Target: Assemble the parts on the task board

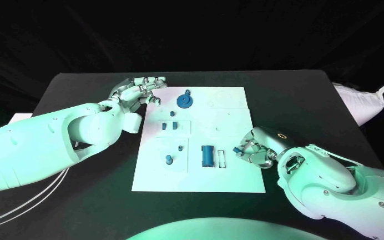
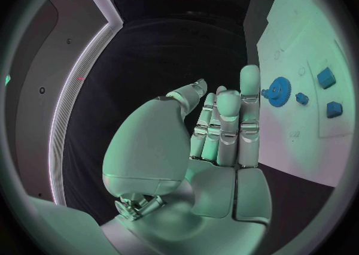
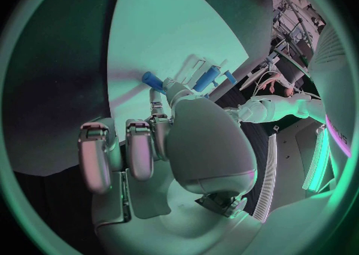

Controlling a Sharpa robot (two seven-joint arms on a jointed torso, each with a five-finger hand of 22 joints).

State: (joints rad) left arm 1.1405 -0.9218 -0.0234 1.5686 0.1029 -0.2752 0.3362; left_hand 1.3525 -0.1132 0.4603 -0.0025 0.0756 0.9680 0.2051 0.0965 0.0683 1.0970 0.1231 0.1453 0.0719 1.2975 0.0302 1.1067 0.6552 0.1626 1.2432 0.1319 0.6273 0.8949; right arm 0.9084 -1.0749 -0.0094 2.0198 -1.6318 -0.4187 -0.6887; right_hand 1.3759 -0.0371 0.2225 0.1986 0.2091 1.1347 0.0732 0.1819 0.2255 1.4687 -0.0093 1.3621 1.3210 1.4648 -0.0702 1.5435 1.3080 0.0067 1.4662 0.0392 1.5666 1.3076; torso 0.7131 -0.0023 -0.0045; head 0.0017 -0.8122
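The white task board [image 1: 228,112] lies in the middle of the table. On it sit a blue gear [image 1: 185,102] near the far edge, a few small blue parts [image 1: 168,125] at mid-left, and a blue cylinder [image 1: 207,154] by a slot near the front. My right hand [image 1: 257,150] hovers at the board's right edge and pinches a small blue peg [image 1: 237,150] at its fingertips; that peg [image 3: 152,79] shows beyond the curled fingers [image 3: 138,147]. My left hand [image 1: 140,91] stays at the board's far left corner, fingers [image 2: 228,126] straight, holding nothing, close to the gear [image 2: 280,99].
Two more small blue parts [image 1: 168,159] lie on the board's front left area. Black table [image 1: 304,101] surrounds the board on all sides. The left forearm [image 1: 56,140] crosses the table's left side.
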